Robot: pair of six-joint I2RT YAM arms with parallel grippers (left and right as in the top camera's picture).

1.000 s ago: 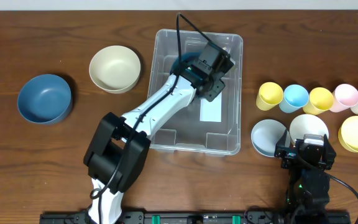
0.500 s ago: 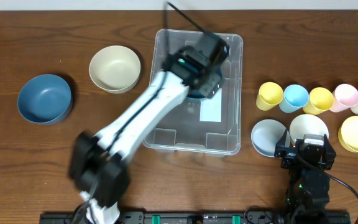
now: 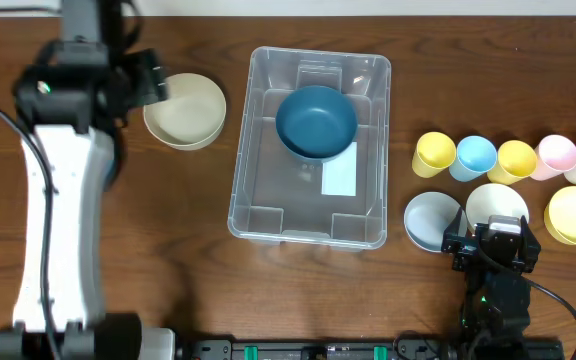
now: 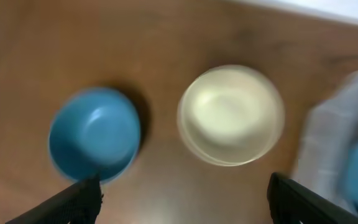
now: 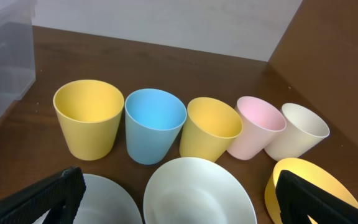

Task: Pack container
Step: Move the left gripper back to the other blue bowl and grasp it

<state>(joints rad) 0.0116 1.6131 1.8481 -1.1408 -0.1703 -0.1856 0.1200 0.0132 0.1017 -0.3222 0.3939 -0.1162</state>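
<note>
Container [image 3: 268, 200]: mid-desk [image 3: 168, 250], long axis running from the robot's near side to the far side. A dark blue bowl [image 3: 316, 121] sits in its far half. The near half is bare apart from the white label [image 3: 339, 176].

Cream bowl [image 3: 185, 110]: on the desk just beside the container's left wall at the far end, not touching it. Lighter blue bowl [image 4: 94, 134]: further left, seen only from the left wrist, since the arm hides it overhead.

Left hand [image 4: 185, 202]: released, fingers spread wide with nothing between them, up over those two bowls. The container lies to its right.

Right hand [image 5: 178, 194]: spread open and empty, at the near right above the grey bowl [image 3: 431, 221] and white bowl [image 3: 493, 197], with the cups [image 3: 513, 158] beyond.

Judgement: the cream bowl probably goes next. The left arm is the nearer one, and the carry is a short move rightward over the container's long left wall.
</note>
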